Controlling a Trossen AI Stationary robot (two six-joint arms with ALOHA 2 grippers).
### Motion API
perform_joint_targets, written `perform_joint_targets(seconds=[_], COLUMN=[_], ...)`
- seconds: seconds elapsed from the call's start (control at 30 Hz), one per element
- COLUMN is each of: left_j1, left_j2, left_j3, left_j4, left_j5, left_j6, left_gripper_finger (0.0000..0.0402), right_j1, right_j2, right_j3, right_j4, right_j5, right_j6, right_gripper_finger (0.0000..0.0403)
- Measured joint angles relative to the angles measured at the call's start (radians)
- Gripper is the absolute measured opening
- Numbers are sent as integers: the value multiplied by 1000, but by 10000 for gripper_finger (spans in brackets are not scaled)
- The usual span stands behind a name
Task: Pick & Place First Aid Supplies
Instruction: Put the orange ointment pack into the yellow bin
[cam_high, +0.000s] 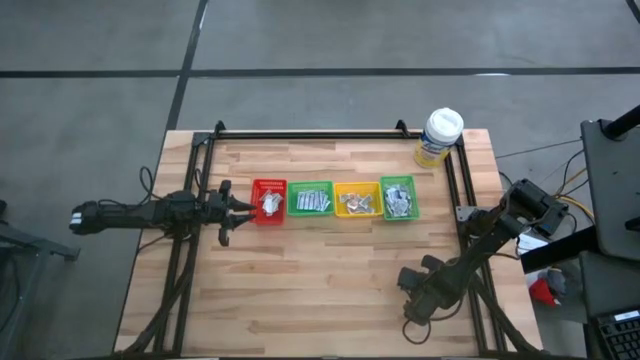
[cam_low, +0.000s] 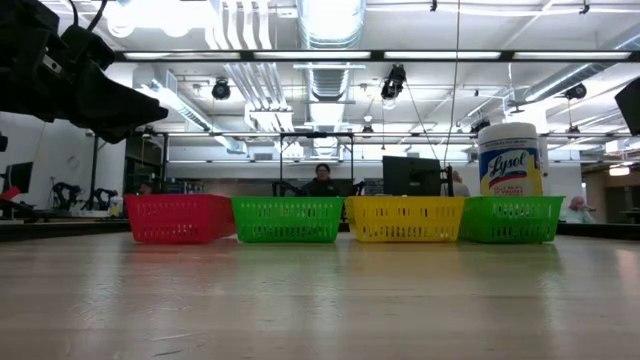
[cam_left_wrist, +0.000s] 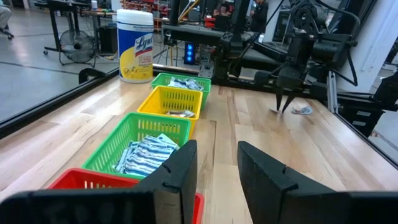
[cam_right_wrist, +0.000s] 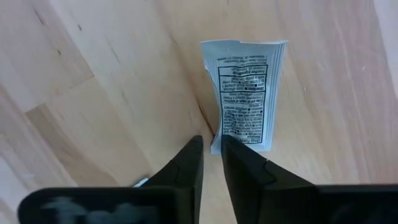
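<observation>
Right gripper (cam_right_wrist: 212, 146) fingers stood nearly together at one end of a flat white sachet (cam_right_wrist: 245, 93) with black print, lying on the table (cam_right_wrist: 93, 93). Whether they pinched it could not be told. Left gripper (cam_left_wrist: 216, 171) hung apart above the red bin (cam_left_wrist: 74, 182).

The sachet (cam_right_wrist: 244, 93) has its bottom edge hidden behind the right gripper (cam_right_wrist: 211, 142) fingers; its print is too small to read

"Lysol" reads on the white-lidded wipes tub (cam_low: 509, 160); sachet (cam_right_wrist: 245, 93) print illegible.
</observation>
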Motion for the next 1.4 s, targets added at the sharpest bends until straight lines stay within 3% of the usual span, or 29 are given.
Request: perform_joint_targets(seconds=[0.33, 0.7, 0.93, 1.17, 1.4], left_j1=[0, 0, 0, 0, 0], left_j2=[0, 0, 0, 0, 0], left_j3=[0, 0, 0, 0, 0], left_j4=[1, 1, 1, 2, 2], left_j5=[0, 0, 0, 0, 0], left_j6=[0, 0, -2, -3, -3], left_gripper_finger=[113, 113, 113, 113, 113], right_j1=[-1, -9, -37, -101, -151], right_j2=[17, 1, -23, -19, -23], right_j3=[-5, -10, -14, -49, -65], right_j4=[2, 23, 123, 385, 407], right_j5=[12, 25, 53, 34, 5], right_j6=[9, 13, -5, -149, -210], right_gripper_finger=[12, 8, 8, 8, 8])
